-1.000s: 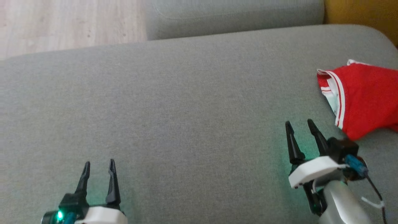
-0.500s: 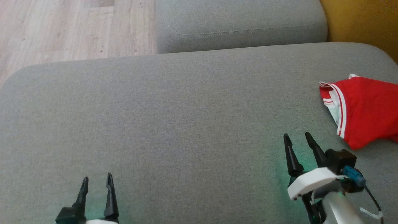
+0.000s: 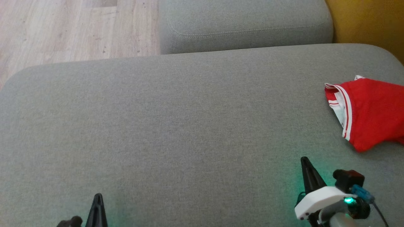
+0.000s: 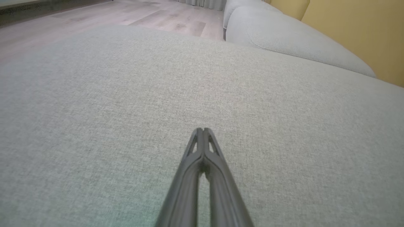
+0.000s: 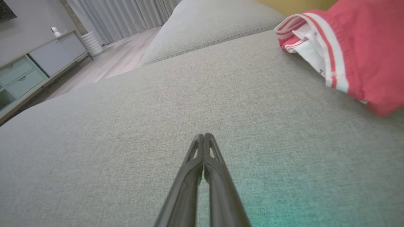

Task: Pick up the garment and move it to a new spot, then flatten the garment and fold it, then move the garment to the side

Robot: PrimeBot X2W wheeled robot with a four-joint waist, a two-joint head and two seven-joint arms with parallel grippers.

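Grey sofa cushion (image 3: 189,126) carries the garment (image 3: 372,110) at its right edge, ahead and right of our right pincer (image 3: 305,162); the left pincer (image 3: 98,199) lies well apart. Both are closed, empty.

This is a home living room. A broad grey woven-fabric sofa seat (image 3: 189,110) takes up most of the head view, and a second grey cushion with a stitched seam (image 3: 246,22) butts against its far edge. Pale wood-plank flooring (image 3: 72,28) runs beyond the sofa's far left corner, and a mustard-yellow back cushion stands behind its right end. Across the floor from the sofa hang long grey pleated curtains (image 5: 126,15). Beside them is a low sideboard with pale grey-green drawer fronts (image 5: 38,66). A red knit garment with white striped trim (image 3: 372,110) lies on the sofa's right end.
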